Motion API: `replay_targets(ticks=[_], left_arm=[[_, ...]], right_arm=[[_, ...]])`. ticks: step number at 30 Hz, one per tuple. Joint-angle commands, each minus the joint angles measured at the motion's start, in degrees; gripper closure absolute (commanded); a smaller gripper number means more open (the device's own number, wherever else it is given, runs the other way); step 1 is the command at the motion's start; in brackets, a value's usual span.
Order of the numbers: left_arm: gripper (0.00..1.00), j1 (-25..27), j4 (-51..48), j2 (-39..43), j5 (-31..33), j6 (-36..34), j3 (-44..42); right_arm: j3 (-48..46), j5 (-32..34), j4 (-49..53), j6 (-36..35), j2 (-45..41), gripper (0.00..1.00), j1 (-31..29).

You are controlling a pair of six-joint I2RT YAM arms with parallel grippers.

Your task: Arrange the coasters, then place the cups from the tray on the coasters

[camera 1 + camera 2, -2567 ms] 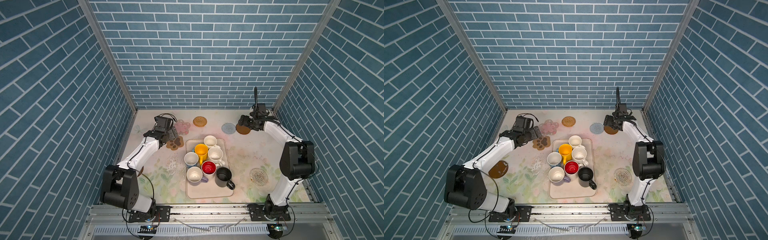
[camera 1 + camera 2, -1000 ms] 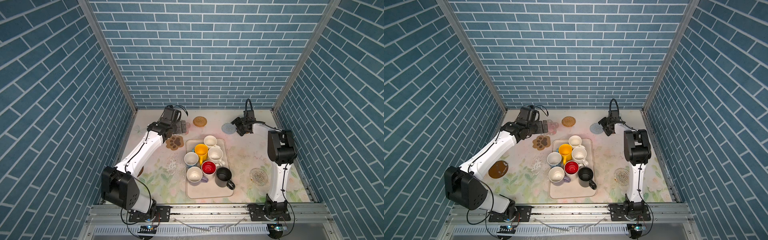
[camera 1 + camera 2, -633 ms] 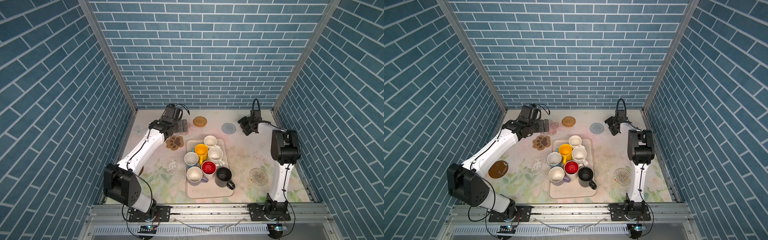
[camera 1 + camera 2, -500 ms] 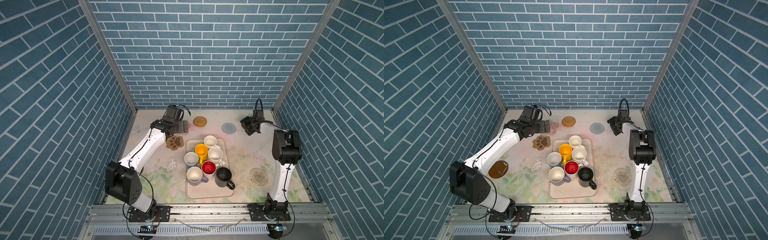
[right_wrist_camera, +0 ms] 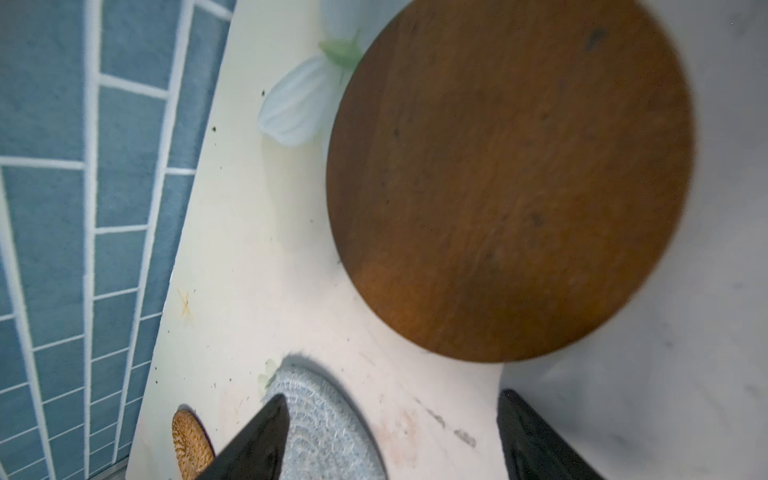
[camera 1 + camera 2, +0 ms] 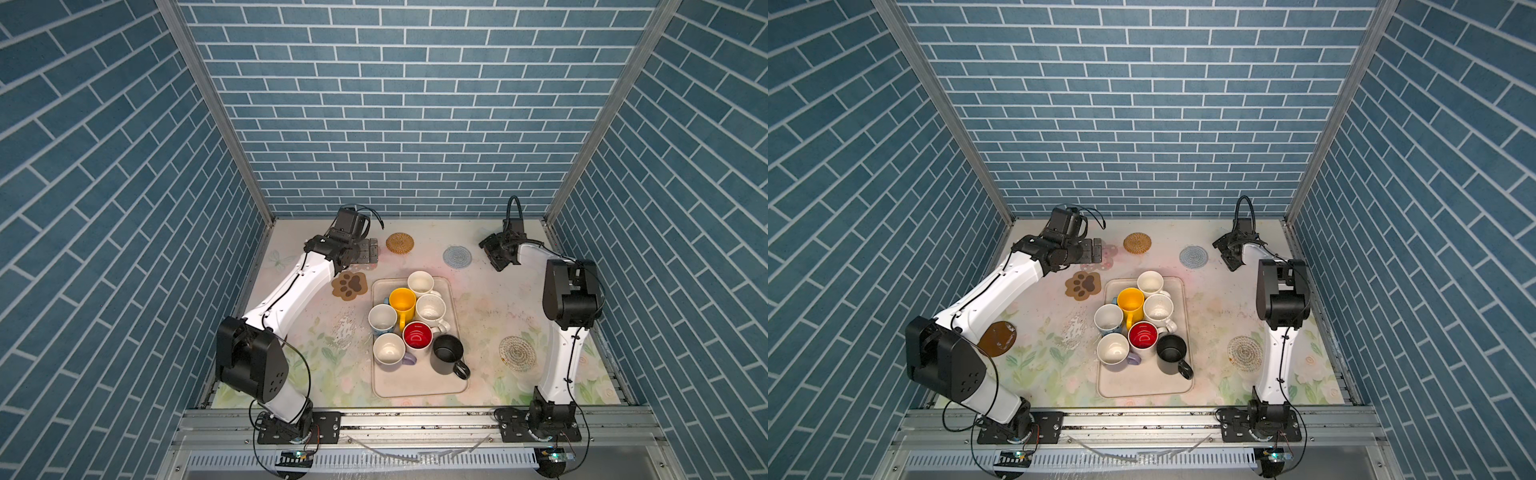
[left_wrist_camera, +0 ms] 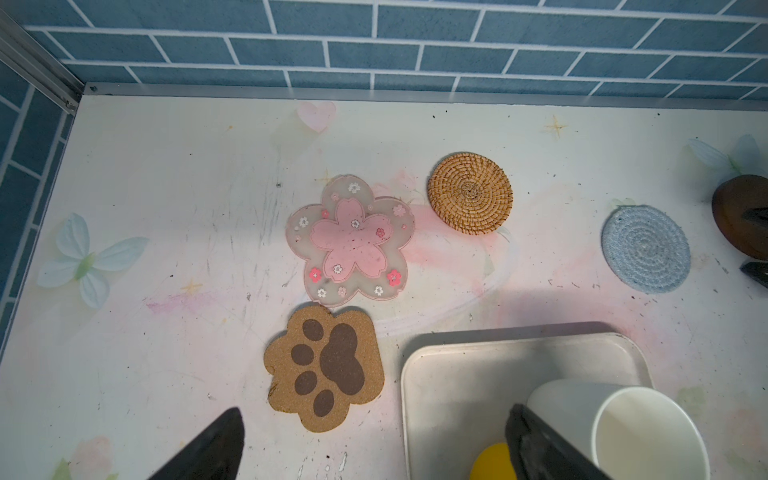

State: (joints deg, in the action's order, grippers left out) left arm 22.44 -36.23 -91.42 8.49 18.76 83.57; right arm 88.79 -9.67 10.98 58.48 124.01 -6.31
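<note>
Cups: seven counted, all upright inside the tray [image 6: 419,384] at mid-table. They are the far cream-white cup [image 6: 420,283], the second cream-white cup [image 6: 430,309], the yellow cup [image 6: 402,300], the light blue cup [image 6: 382,318], the red-lined white cup [image 6: 417,336], the lavender cup [image 6: 388,350] and the black cup [image 6: 446,353]. Coasters: seven counted, all flat on the tablecloth [image 6: 490,299] outside the tray. Along the far side lie the rattan coaster [image 6: 400,242] and the pale blue knit coaster [image 6: 457,257]. The pink flower coaster [image 7: 351,241] and the paw coaster [image 7: 324,370] lie just beside each other off the tray's far left corner. The clear patterned coaster [image 6: 517,353] lies right of the tray. One brown disc [image 6: 996,338] lies at the left edge beside the left arm [image 6: 1000,286]; the other brown disc [image 5: 511,178] lies near the far right corner. Left gripper [image 6: 1093,250]: over the pink flower coaster, jaws fully apart, empty. Right gripper [image 5: 390,397]: jaws apart, nothing between them, the other brown disc just ahead of its fingertips, slightly blurred.
</note>
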Motion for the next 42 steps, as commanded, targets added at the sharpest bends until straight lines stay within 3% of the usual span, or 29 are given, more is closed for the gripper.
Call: replay_targets(ticks=[1, 19, 29, 36, 42], left_arm=[[0.01, 0.3, -1.3, -0.4, -0.1, -1.1, 1.6], [0.01, 0.3, -1.8, 2.2, -1.3, -1.5, -2.8], [0.01, 0.5, -1.3, 2.2, -1.8, -1.1, -3.5], [0.01, 1.0, -0.9, 1.8, -1.9, -0.9, -3.6], [0.01, 1.2, -1.7, 2.9, -0.9, -1.4, -3.7]], right_arm=[[4.8, 1.4, 2.1, 1.3, 3.5, 0.20, -1.5], [21.1, 17.7, 6.5, 9.0, 16.0, 0.19, -4.6], [17.2, 25.8, 11.2, 11.9, 13.0, 0.19, -4.0], [10.4, 25.4, 8.9, 11.3, 8.8, 0.18, -2.0], [12.1, 17.3, 7.5, -1.6, 6.6, 0.24, -1.5]])
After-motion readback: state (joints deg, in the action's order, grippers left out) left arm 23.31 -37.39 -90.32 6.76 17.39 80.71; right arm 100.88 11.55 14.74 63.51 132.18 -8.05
